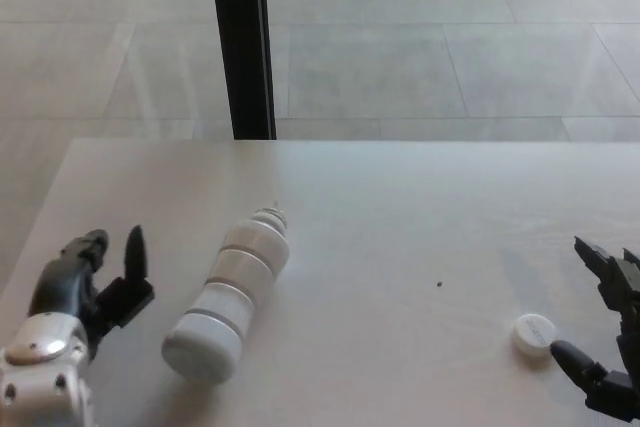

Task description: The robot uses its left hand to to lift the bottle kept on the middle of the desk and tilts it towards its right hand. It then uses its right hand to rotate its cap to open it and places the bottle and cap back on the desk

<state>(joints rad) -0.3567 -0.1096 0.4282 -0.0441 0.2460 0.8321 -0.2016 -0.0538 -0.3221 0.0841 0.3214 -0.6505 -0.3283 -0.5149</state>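
Both hands' fingers spread empty: bottle [232,294] beside left hand [85,287], cap [532,334] near right hand [608,347].

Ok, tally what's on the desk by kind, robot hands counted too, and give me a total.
Bottles: 1, the white bottle, uncapped.
Caps: 1, the white cap.
Robot hands: 2, the left hand and the right hand, both open and holding nothing.
Total: 4
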